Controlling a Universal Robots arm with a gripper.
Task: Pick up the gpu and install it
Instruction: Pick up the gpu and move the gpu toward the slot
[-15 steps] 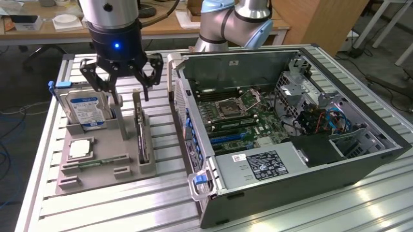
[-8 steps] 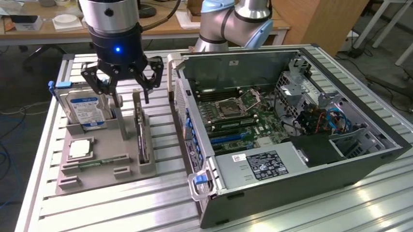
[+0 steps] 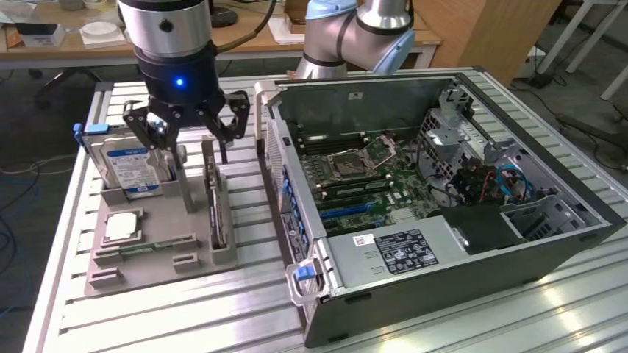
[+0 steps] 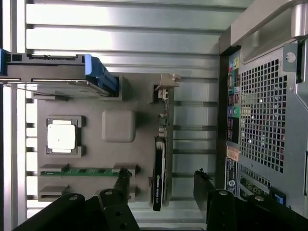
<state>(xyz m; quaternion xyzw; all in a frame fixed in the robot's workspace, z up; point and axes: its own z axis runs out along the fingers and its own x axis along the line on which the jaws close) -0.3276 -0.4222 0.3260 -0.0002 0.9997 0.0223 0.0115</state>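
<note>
Just below the wide-open, empty gripper (image 3: 193, 143), the gpu (image 3: 214, 209) stands edgewise along the tray's (image 3: 147, 268) edge, lengthwise between the fingers.

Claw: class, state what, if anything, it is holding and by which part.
Nothing is held. The claw hangs open above the gpu, which stands on edge in the grey tray.

Silver arm (image 3: 339, 29), pale blue joint covers (image 3: 395, 48), black hand (image 3: 194, 151), glowing blue light (image 3: 179, 81), linked black fingers (image 3: 147, 126)
</note>
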